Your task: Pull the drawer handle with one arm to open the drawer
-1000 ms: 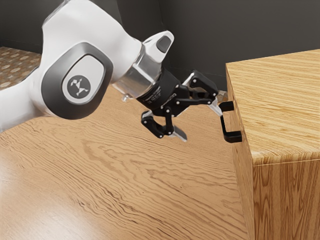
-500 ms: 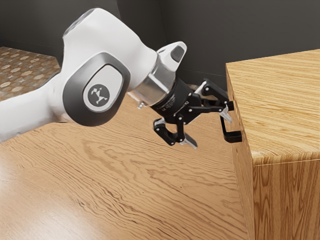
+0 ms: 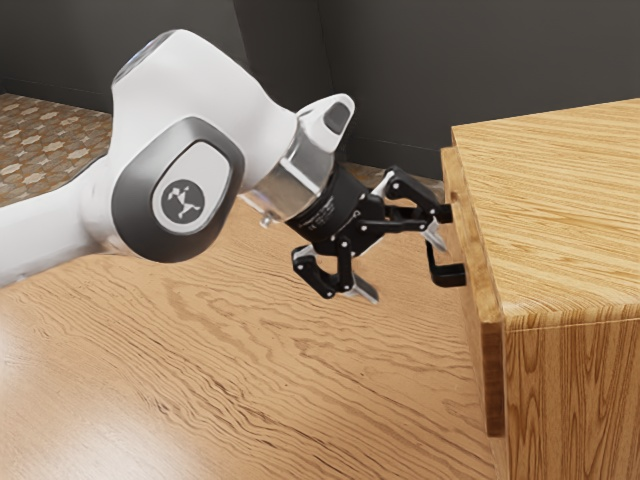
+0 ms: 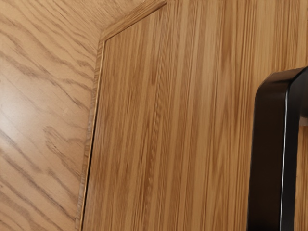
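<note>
Drawer (image 3: 490, 375) sits at the exterior view's right, its front standing slightly proud of the cabinet (image 3: 560, 200), so it is barely open. The fingers (image 3: 352, 288) are spread wide and clamp nothing: the far one seems hooked against the black handle (image 3: 437, 255), while the near one hangs well apart from it, over the counter (image 3: 250, 350). In the wrist view the handle lies just beside the hand, against the drawer front. The risk, I judge, is that the single finger slides off the bar if the pull angles sideways. The drawer could also bind if the force runs off its axis, stalling it nearly shut.
</note>
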{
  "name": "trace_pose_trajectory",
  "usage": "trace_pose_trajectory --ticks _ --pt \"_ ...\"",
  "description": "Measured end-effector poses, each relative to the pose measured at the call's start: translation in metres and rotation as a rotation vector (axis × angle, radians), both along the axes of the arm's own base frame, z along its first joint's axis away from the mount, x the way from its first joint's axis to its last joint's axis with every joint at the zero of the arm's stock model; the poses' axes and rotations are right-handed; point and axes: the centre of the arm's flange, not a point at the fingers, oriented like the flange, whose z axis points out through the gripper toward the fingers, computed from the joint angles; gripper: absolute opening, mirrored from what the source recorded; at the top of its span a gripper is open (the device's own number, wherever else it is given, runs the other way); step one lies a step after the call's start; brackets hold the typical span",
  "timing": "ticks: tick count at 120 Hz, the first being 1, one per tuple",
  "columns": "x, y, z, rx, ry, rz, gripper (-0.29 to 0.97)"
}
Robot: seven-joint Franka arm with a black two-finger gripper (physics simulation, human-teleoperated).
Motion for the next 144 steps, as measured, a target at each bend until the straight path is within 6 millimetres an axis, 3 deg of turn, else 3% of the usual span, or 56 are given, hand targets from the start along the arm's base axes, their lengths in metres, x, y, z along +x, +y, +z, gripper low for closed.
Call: trace_pose_trajectory --ticks 43,66,92,144 --pt "-0.017 0.033 -0.004 -0.011 0.011 0.053 0.68" --pt "-0.029 0.07 -0.008 -0.044 0.021 0.098 0.68" --pt "-0.057 0.088 -0.01 -0.054 0.015 0.113 0.68" --pt "-0.092 0.154 -0.012 -0.086 -0.004 0.182 0.68"
